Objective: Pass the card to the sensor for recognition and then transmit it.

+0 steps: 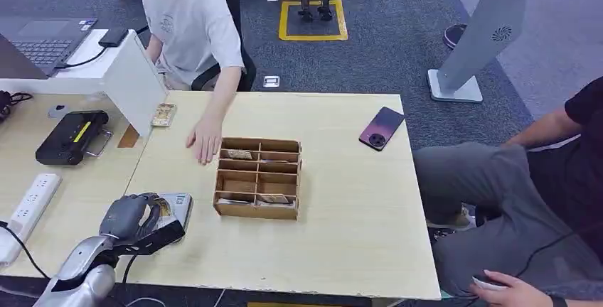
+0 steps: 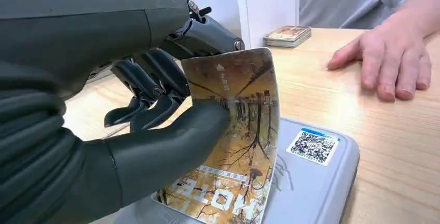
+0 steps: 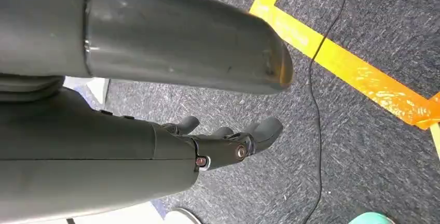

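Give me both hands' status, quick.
Left hand: holding the card over the sensor.
Right hand: open, holding nothing, hanging over the floor.

The robot's left arm (image 1: 78, 275) is a silver, smoothly rounded metal limb with a black cable running alongside it near the wrist. The left hand (image 1: 130, 216) has a dark grey, matte shell; close up, a grey ribbed cover sits behind a thick grey thumb (image 2: 171, 143) and darker, glossy segmented fingers (image 2: 150, 86) with small silver screws at the knuckles. The right hand (image 3: 228, 141) is likewise dark grey, with a red-centred screw and a silver one at its side.
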{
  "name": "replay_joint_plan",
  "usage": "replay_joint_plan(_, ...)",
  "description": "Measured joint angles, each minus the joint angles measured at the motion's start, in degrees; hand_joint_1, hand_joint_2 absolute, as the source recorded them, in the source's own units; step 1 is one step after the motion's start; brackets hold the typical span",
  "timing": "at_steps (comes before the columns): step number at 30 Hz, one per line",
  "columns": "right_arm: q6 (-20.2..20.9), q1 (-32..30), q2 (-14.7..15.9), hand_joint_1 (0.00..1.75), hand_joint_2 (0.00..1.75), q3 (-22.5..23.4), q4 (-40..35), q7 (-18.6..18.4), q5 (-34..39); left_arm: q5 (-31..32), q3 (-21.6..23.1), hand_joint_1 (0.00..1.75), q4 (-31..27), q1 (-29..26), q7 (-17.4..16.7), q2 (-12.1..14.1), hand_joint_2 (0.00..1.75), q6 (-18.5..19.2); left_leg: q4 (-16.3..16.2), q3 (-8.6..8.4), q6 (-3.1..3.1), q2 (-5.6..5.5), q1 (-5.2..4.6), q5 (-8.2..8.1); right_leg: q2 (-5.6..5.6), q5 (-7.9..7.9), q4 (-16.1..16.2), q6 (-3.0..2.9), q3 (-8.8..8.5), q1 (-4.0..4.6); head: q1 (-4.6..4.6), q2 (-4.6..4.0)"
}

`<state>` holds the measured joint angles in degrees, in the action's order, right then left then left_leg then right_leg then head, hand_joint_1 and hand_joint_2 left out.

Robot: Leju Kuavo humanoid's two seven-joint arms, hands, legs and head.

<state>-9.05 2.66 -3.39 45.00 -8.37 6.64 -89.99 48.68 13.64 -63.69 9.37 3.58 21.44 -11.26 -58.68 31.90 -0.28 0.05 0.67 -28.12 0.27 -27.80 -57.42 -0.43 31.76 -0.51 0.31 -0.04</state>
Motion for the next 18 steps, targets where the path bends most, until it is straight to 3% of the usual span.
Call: replay_joint_plan(18, 0.0, 0.0, 0.0, 0.0, 0.0, 0.0, 0.0, 0.0, 0.0, 0.0, 0.0, 1.75, 0.5, 0.2, 0.0, -0.1, 1.75, 0.0, 0.0, -0.16, -0.02, 0.0, 0.0, 0.01, 0.0, 0.0, 0.0, 0.0, -0.14, 0.0, 0.0, 0.0)
